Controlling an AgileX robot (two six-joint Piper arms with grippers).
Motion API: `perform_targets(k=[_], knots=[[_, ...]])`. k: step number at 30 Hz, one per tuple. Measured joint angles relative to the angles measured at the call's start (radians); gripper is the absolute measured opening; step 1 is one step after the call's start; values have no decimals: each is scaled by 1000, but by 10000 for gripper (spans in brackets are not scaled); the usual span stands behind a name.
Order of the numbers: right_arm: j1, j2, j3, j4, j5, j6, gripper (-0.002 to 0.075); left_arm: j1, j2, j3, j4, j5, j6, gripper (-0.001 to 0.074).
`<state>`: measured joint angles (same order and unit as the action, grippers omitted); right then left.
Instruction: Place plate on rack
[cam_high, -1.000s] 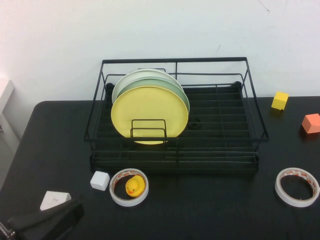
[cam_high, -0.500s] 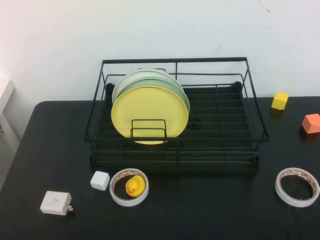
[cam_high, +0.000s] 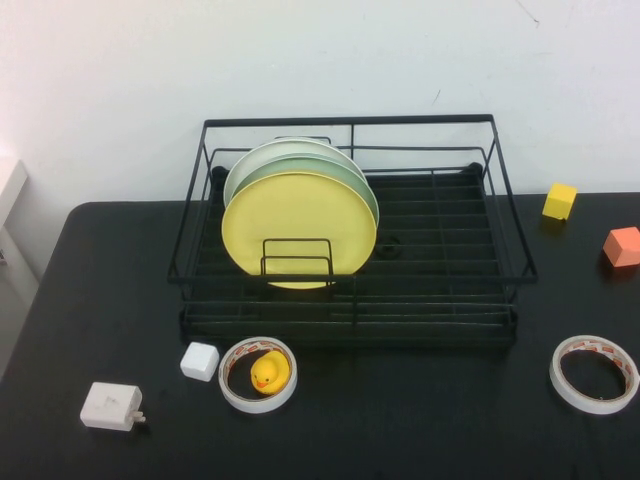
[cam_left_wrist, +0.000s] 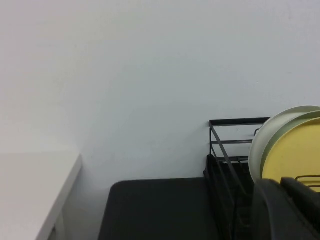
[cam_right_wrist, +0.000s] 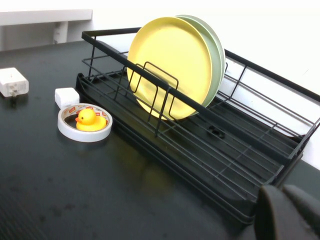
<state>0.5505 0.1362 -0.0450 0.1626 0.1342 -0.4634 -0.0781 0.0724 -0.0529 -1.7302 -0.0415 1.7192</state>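
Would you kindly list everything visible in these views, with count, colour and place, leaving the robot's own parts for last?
rack: one, black wire, middle of the table near the wall.
yellow plate: one, yellow, upright at the front of the stack in the rack's left part.
green plate: one, pale green, right behind the yellow plate.
white plate: one, cream white, rearmost of the stack.
tape rolls: two, white; one in front of the rack, one at front right.
rubber duck: one, yellow, inside the left tape roll.
white cube: one, left of that roll.
charger: one, white, front left.
blocks: one yellow, one orange, far right.
table: one, black.
left gripper: dark, seen only from its wrist, left of the rack.
right gripper: dark, seen only from its wrist, near the rack's front right.
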Motion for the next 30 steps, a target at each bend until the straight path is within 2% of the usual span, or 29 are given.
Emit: perform_targets(k=[4,6,9,14,17,20,23,30], knots=[[0,0,0,0,0,0,-2,-28,-47,11,-4,-45,-96,-1],[0,0,0,0,0,0,-2,-29,-68,13,68,-55,-202,-1],[0,0,0,0,0,0,-2,-27,-78,13,417,-57,-586,-1],[0,0,0,0,0,0,-2,15,-78,13,1296,-9,-1497,-1],[0,0,0,0,0,0,-2,52,-78,13,1547,103,-1830,-1],[0,0,0,0,0,0,-2,78,-78,13,1630,271,-1990,-1],[0,0,0,0,0,0,-2,81,-78,22,1656,370,-2028,-1],[0,0,0,0,0,0,-2,81,-82,73,1656,298,-2022,-1]])
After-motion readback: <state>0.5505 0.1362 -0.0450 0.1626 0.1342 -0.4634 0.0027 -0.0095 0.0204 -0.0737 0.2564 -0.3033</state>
